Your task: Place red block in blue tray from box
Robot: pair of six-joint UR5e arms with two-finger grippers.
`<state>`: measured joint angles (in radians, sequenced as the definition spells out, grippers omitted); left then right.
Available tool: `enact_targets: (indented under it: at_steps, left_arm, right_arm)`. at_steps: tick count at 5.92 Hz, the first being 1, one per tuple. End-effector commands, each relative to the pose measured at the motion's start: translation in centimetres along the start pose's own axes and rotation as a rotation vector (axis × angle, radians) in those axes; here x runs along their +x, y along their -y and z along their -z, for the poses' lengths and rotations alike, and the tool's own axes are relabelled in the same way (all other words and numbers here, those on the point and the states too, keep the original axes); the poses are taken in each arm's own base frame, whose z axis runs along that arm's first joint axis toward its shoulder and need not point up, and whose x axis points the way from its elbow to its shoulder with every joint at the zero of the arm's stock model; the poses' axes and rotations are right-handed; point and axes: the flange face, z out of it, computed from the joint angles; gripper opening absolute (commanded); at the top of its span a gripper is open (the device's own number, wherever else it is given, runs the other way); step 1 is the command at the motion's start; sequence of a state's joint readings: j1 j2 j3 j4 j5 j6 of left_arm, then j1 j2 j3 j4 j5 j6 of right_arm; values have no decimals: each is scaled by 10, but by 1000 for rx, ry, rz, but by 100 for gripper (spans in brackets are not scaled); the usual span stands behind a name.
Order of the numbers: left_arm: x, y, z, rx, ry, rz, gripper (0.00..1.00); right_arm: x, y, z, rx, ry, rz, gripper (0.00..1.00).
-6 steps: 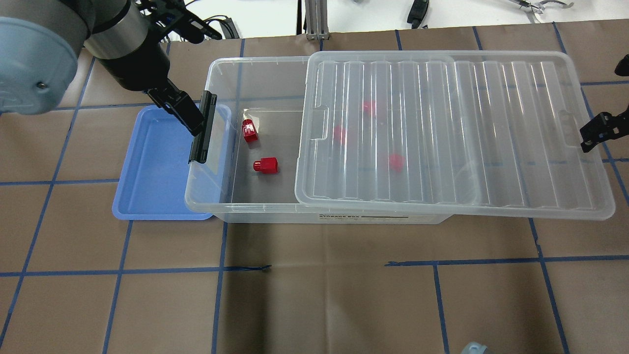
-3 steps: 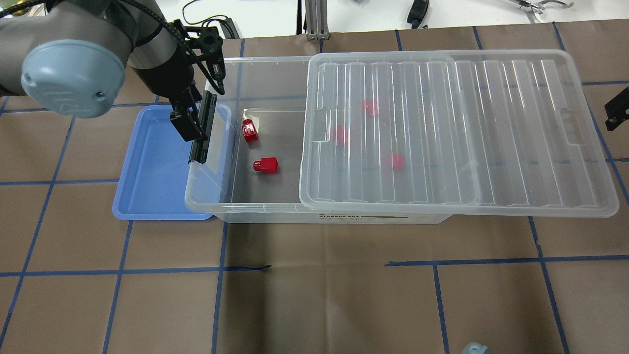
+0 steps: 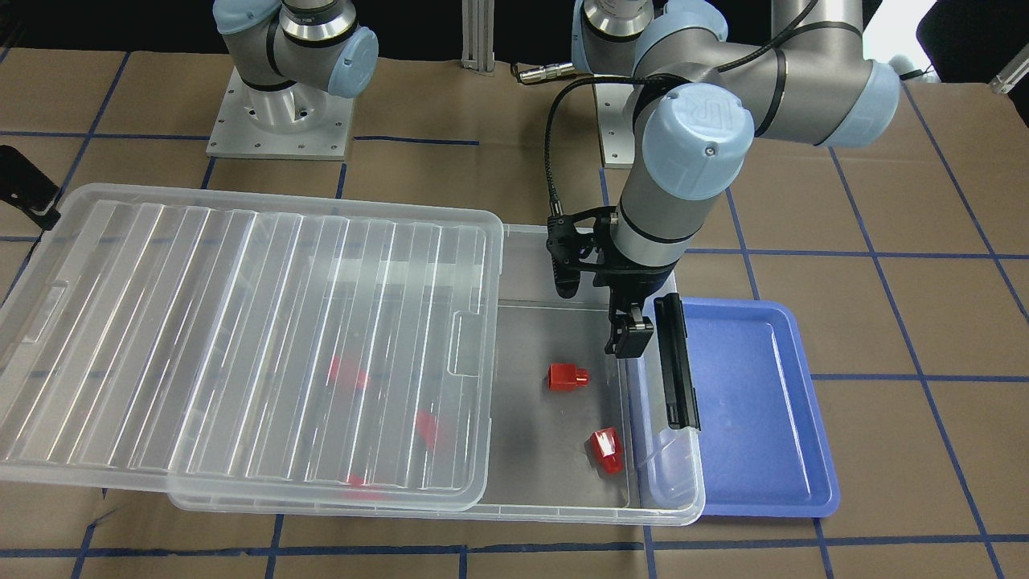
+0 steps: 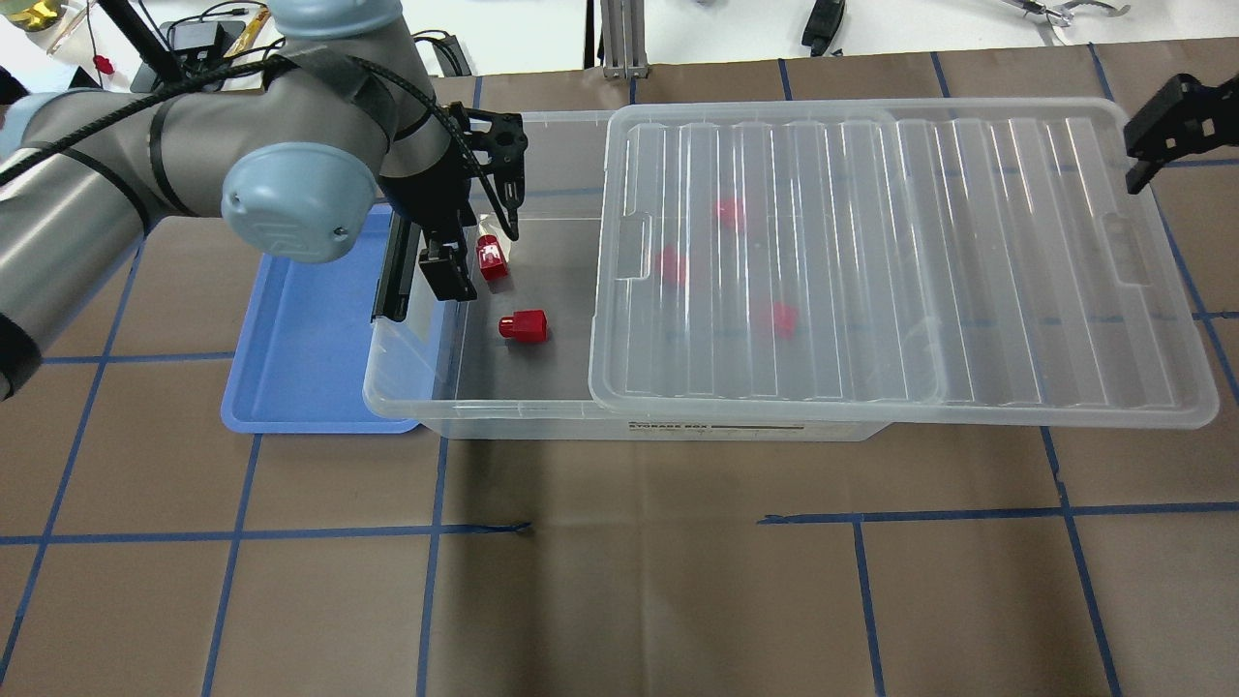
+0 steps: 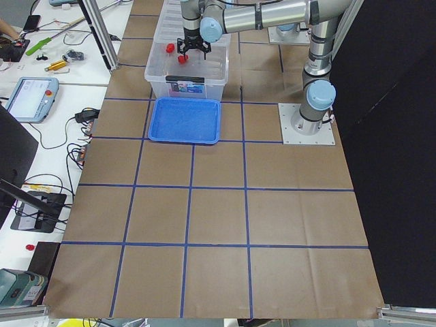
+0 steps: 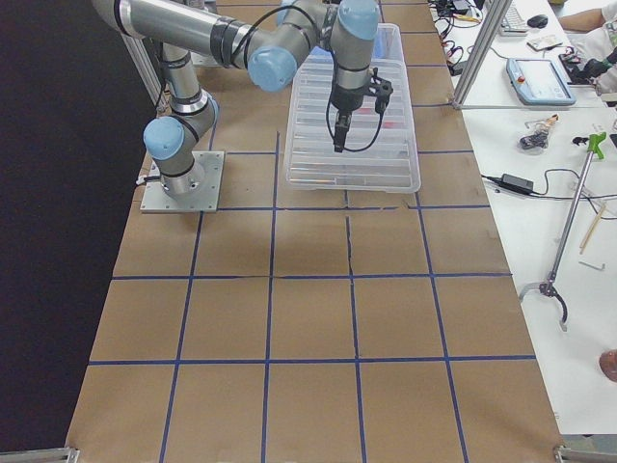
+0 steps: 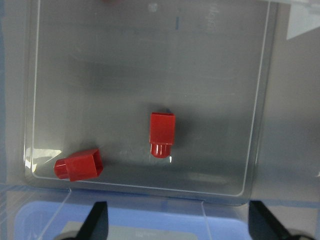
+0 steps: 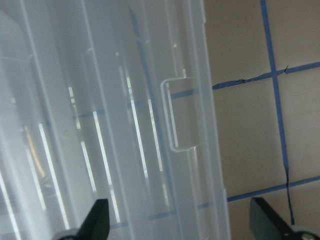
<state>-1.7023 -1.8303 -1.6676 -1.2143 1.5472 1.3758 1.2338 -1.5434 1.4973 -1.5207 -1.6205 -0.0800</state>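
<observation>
Two red blocks (image 4: pixel 492 258) (image 4: pixel 524 326) lie in the uncovered left end of the clear box (image 4: pixel 484 418). They also show in the left wrist view (image 7: pixel 79 165) (image 7: pixel 162 134). Three more red blocks (image 4: pixel 728 211) show blurred under the ribbed lid (image 4: pixel 900 261). The blue tray (image 4: pixel 300 329) lies empty against the box's latch end. My left gripper (image 4: pixel 453 244) is open and empty, above the box just inside that end wall, its fingertips (image 7: pixel 97 220) wide apart. My right gripper (image 4: pixel 1162 131) is open and empty at the lid's far right corner.
The lid is slid to the right and overhangs the box's right end. A black latch bar (image 4: pixel 389 290) stands on the left short wall, between the tray and the left gripper. The box's label side (image 4: pixel 716 426) faces the robot.
My left arm has swung right, from over the tray and latch bar to over the box's open end. My right gripper has moved away along the lid's right edge. The lid shifted slightly right.
</observation>
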Motion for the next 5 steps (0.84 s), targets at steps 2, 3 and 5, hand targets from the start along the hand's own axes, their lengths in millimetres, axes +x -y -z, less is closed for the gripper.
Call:
enact_targets:
  at_steps: [2,3,5]
  left_arm:
    - [4,9,-115,24,26,-9,98]
    - [1,13,-132,54,14,9,98]
    - [-2,14,-152,50,-6,22,91]
  right_arm:
    - [-148,-48,28,14,30,-78,100]
    - [-162,-53,27,15,30,-61,100]
    - [-162,-50,24,12,27,5,100]
